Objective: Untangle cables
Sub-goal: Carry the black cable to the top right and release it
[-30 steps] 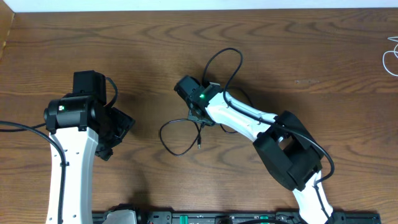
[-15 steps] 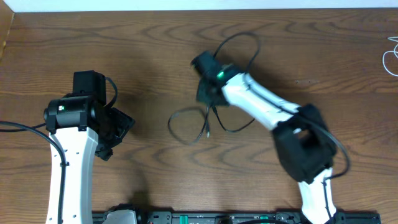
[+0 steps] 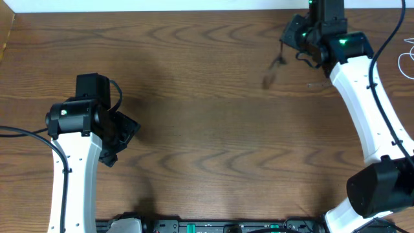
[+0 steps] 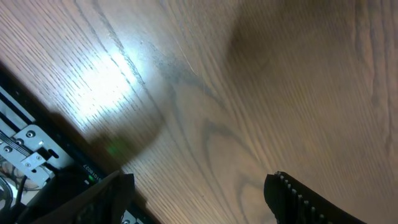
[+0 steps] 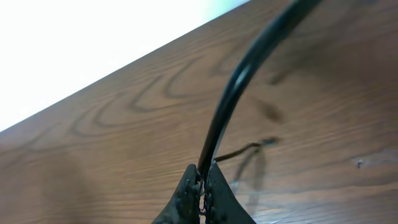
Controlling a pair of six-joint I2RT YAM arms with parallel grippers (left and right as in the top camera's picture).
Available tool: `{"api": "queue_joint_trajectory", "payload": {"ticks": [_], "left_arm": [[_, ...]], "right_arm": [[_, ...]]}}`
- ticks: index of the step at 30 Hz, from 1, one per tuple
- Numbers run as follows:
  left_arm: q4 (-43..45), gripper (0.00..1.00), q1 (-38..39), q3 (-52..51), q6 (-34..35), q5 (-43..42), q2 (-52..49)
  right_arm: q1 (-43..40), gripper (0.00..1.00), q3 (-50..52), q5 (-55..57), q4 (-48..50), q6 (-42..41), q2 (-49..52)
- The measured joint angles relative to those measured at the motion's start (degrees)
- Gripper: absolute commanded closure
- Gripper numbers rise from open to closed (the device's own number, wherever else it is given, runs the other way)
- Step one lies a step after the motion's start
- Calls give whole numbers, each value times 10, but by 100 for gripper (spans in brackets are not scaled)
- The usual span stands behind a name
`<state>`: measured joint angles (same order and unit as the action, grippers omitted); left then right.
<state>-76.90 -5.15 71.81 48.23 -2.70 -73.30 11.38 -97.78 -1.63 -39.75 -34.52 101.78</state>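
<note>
My right gripper (image 3: 299, 44) is at the far right of the table, shut on a black cable (image 3: 280, 57) and holding it lifted above the wood. Its loose end hangs down to the left, blurred. In the right wrist view the shut gripper (image 5: 203, 186) pinches the black cable (image 5: 242, 74), which runs up and to the right, and a thinner stretch dangles over the table beyond. A white cable (image 3: 407, 58) lies looped at the right edge. My left gripper (image 3: 119, 139) is open and empty at the left, with only bare wood between the tips (image 4: 199, 205).
The wooden table (image 3: 207, 129) ends at a white back edge at the top. A black rail with electronics (image 3: 213, 226) runs along the front edge and shows in the left wrist view (image 4: 31, 155). Thick black robot cables run along both arms.
My right arm has swung from the table's middle up to the far right, carrying the black cable off the surface. The left arm has not moved.
</note>
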Motion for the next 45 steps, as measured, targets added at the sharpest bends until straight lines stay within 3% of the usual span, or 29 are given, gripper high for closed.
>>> {"api": "queue_joint_trajectory", "payload": {"ticks": [14,25,29,38,45], "left_arm": [[0,27,0,0,13,0,0],[0,27,0,0,13,0,0],[0,27,0,0,13,0,0],[-1,27,0,0,13,0,0],[-1,27,0,0,13,0,0]], "right_arm": [[36,99,0,25,52,31,0],[-115,99,0,98,103,39,2],[-179,99,0,84,134,78,25],[-186,99,0,88,108,189,61],[-188,99,0,187,111,195,66]]}}
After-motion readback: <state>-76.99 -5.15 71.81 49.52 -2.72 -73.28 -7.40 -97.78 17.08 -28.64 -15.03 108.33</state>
